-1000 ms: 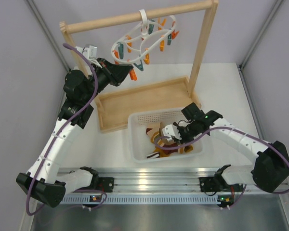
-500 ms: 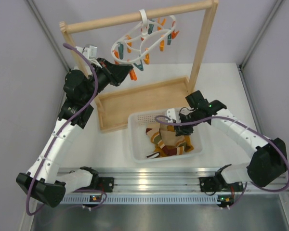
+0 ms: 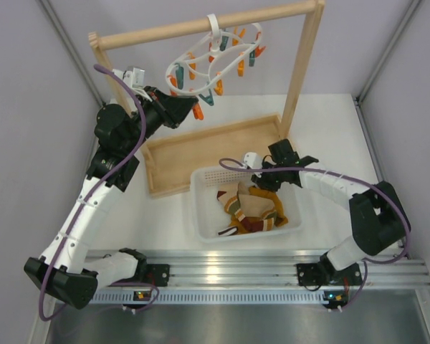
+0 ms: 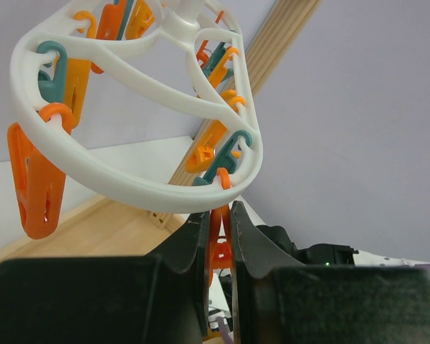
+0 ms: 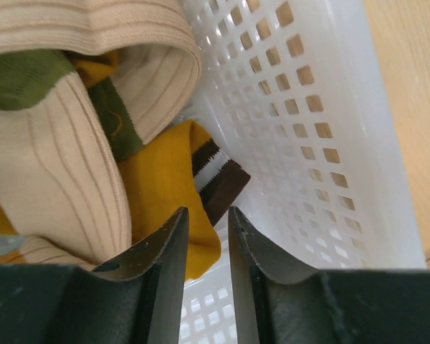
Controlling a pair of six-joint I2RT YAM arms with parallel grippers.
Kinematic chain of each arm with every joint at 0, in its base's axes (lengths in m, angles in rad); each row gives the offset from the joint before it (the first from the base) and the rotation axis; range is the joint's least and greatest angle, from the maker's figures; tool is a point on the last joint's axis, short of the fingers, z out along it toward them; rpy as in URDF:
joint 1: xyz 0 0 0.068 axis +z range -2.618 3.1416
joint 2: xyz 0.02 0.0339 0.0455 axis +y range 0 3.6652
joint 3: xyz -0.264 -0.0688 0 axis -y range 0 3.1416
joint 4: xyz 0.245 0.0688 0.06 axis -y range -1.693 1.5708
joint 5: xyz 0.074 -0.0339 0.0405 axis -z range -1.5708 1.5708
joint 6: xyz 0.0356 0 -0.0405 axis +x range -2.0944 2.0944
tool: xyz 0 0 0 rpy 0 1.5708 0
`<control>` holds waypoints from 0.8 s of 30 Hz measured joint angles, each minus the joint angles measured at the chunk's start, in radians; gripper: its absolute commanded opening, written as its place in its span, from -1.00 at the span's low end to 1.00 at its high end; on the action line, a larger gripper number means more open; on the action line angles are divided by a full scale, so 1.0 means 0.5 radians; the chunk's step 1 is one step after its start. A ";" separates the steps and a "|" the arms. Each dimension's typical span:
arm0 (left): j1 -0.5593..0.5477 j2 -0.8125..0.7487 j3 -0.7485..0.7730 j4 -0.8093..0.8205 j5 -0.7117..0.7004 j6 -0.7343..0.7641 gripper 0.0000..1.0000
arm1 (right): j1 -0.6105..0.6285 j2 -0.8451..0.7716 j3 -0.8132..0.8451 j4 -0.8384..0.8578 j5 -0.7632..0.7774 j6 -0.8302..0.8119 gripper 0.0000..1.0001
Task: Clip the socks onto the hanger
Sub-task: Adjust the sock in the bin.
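The white oval hanger (image 3: 213, 61) hangs by its hook from the wooden rail, with orange and teal pegs dangling from it. My left gripper (image 3: 190, 107) is shut on an orange peg (image 4: 216, 240) under the near edge of the hanger's ring (image 4: 129, 190). The socks (image 3: 251, 211) lie heaped in a white basket (image 3: 201, 208). My right gripper (image 3: 261, 183) hovers at the basket's far right corner. Its jaws stand a little apart, empty, just above a mustard sock (image 5: 161, 193) with a dark-and-white striped cuff. Cream and green striped socks (image 5: 64, 150) lie beside it.
A shallow wooden tray (image 3: 201, 154) sits between the basket and the tall wooden rail frame (image 3: 201, 27). The frame's right post (image 3: 301, 72) stands just behind my right arm. The perforated basket wall (image 5: 308, 143) is close on the right gripper's right side.
My right gripper came down a little, moved toward the basket's far right corner and opened; the socks shifted slightly. The left arm has not moved.
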 measured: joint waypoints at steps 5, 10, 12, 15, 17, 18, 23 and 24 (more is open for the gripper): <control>0.000 0.000 0.000 0.000 -0.001 0.000 -1.00 | 0.010 0.089 -0.060 0.069 0.055 -0.002 -0.32; 0.000 0.000 0.000 -0.001 -0.004 0.002 -1.00 | 0.039 0.133 -0.095 0.118 0.069 -0.008 -0.46; 0.000 0.000 0.000 -0.001 -0.005 0.002 -1.00 | 0.052 0.155 -0.103 0.128 0.079 -0.011 -0.70; 0.000 0.000 0.000 -0.001 -0.006 0.003 -1.00 | 0.062 0.175 -0.104 0.146 0.086 -0.037 -1.00; 0.000 0.000 0.000 -0.001 -0.006 0.008 -1.00 | 0.063 0.171 -0.104 0.143 0.079 -0.053 -1.00; 0.000 0.000 0.000 -0.002 -0.006 0.008 -1.00 | 0.063 0.163 -0.104 0.130 0.071 -0.061 -1.00; 0.000 0.000 -0.001 -0.001 -0.007 0.008 -1.00 | 0.066 -0.032 -0.089 -0.041 -0.015 -0.058 -1.00; 0.000 0.000 -0.002 -0.001 -0.007 0.008 -1.00 | 0.066 -0.096 -0.071 -0.083 -0.036 -0.054 -1.00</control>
